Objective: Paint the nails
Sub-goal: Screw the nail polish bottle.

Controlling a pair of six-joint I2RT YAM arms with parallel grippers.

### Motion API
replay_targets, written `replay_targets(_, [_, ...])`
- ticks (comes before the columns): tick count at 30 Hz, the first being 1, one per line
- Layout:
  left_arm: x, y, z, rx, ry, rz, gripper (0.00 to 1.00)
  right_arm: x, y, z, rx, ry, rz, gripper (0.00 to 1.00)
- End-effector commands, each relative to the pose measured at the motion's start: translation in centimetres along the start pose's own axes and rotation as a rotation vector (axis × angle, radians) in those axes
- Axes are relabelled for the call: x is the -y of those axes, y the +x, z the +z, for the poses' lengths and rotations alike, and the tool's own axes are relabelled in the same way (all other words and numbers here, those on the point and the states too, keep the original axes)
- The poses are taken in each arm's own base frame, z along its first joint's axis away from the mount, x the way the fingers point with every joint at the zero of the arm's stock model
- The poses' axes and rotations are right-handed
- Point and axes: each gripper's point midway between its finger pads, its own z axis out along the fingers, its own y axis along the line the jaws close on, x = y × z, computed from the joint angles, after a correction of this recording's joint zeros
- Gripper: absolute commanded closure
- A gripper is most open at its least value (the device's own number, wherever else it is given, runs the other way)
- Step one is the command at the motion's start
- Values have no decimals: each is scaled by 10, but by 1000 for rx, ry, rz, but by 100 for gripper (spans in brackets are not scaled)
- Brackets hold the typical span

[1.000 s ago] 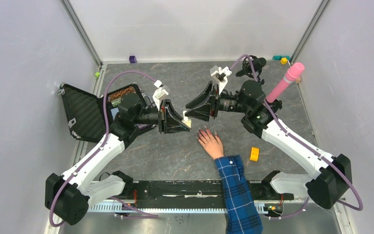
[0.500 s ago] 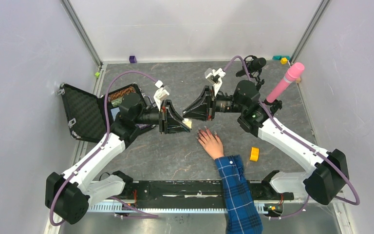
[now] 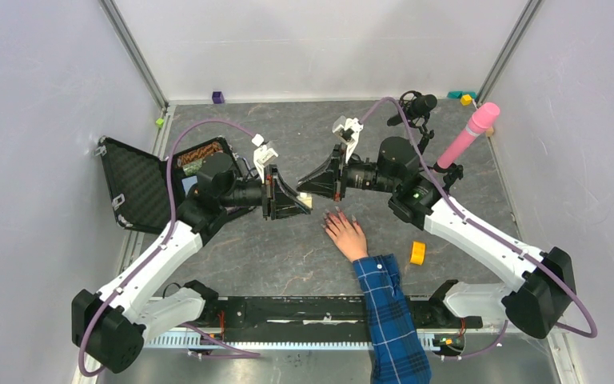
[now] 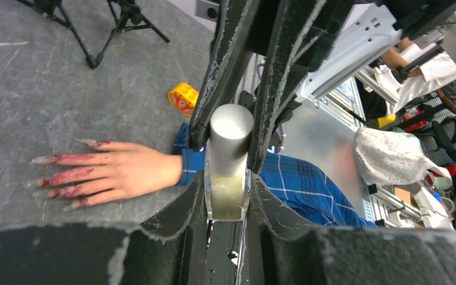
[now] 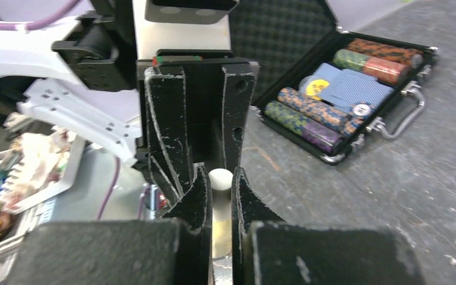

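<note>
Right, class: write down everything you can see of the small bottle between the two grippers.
The bottle is small, with a pale, creamy, translucent-looking body and a smooth silver-grey cylindrical cap seated on it. The cap end points up. The left gripper is shut on the body, and the right gripper is shut on the cap. In the top view it sits near the fingertips of the hand, apart from them.

so the nails (image 4: 40, 159) are long and pointy, pale at the tips with messy dark-pink red smeared over them and down the fingers, lying flat on the grey table (image 4: 29, 83) on a pale palm-down hand (image 4: 127, 171), fingers slightly spread, blue plaid sleeve (image 4: 309, 184) behind
</note>
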Motion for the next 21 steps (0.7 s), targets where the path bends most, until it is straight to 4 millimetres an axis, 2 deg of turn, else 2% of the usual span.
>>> replay_targets(1, [-10, -32, -5, 78, -139, 110, 98, 14, 11, 4, -48, 171, -87, 100])
replay_targets(8, [-25, -37, -13, 110, -257, 116, 98, 27, 20, 16, -62, 338, -76, 100])
replay_targets(16, [-44, -37, -19, 124, -365, 74, 98, 47, 28, 20, -32, 588, -22, 100])
replay_targets(21, [-48, -38, -21, 135, -386, 62, 98, 48, 32, 28, -9, 690, 2, 100])
